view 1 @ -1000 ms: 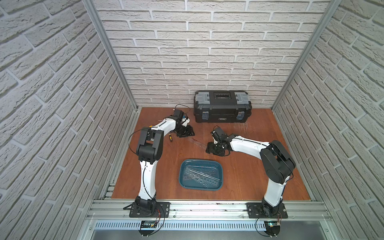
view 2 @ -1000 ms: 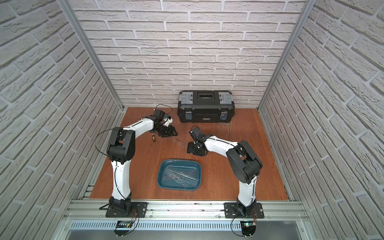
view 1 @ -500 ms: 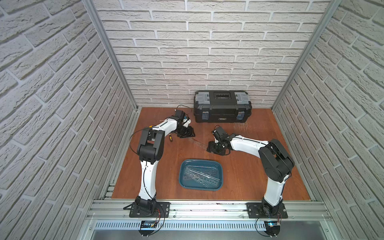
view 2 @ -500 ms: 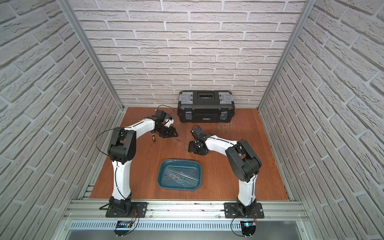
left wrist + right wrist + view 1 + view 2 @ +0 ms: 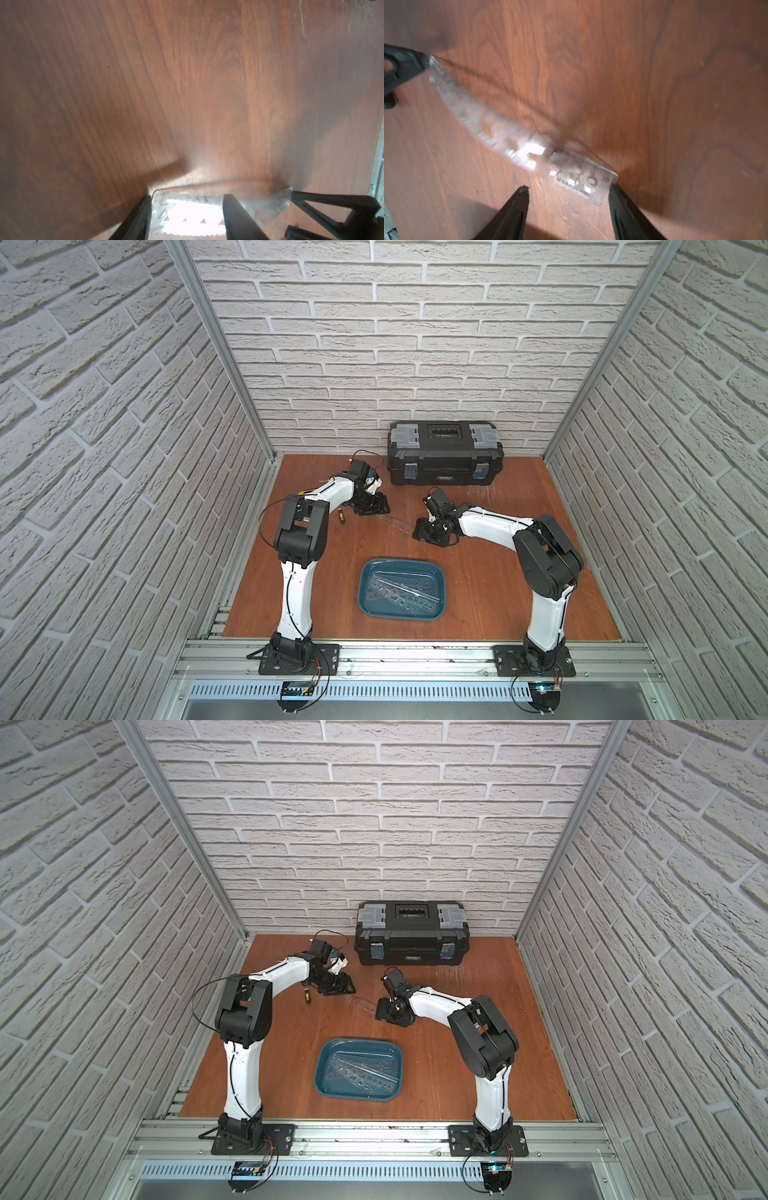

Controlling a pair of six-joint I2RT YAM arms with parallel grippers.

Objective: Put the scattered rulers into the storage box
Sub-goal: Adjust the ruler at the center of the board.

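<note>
Setting: brick-patterned walls are enclosing a reddish wooden table; a black toolbox is sitting at 12 o'clock against the back wall, and the arm bases are standing at the 6 o'clock edge.
Storage box: the teal storage box is sitting at 6 o'clock from the table's middle, already holding several clear rulers lying flat inside.
Loose ruler: one clear ruler is lying just toward 11 o'clock of the middle, running roughly from 9 to 3 o'clock between the two arms.
Change: over the last second almost nothing is shifting; the right wrist is creeping slightly toward 12 o'clock, and the ruler is staying on the table.
Meaning: the pickup is probably not yet made, so this ruler is still waiting for its lift and its carry toward 6 o'clock.
Left arm: reaching low toward 10 o'clock, wrist bending down over the ruler's zero end.
Left fingers: standing apart, one touching the ruler's tip, the other crossing the strip; not clamping it.
Right arm: folding at the elbow near 3 o'clock, forearm running toward 9 o'clock, wrist tipping down.
Right fingers: standing apart, the ruler's far end touching one, the other clear.
Doubt: the strip is looking bowed in the right wrist view, though blur may be exaggerating this.
Bystander: a small yellow-and-black tool is lying at 9 o'clock, beside the left arm.
</note>
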